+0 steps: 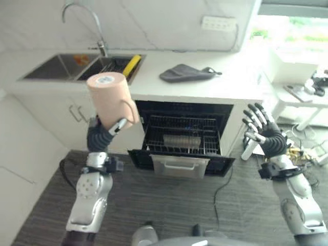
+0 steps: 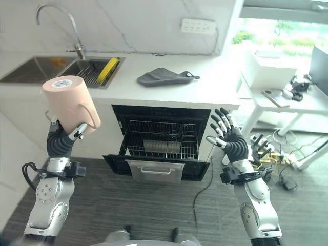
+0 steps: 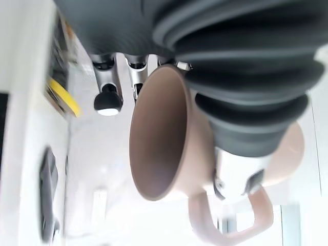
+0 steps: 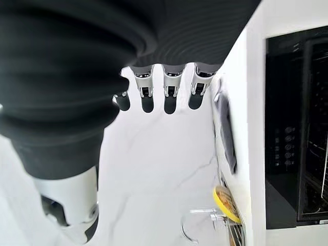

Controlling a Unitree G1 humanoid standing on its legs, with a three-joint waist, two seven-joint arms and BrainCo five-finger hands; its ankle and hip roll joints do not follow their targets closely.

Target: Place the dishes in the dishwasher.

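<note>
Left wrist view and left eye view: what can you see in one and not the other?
The left wrist view looks into the hollow inside of the pink mug. The left eye view adds the open dishwasher, the sink, and the right hand, fingers spread. Both show the mug in the left hand, the grey cloth and a yellow thing.

grey cloth [image 1: 185, 74] on counter [image 1: 225, 84] | faucet [image 1: 84, 20] over sink [image 1: 61, 66] | wall socket [image 1: 219, 23]
</note>
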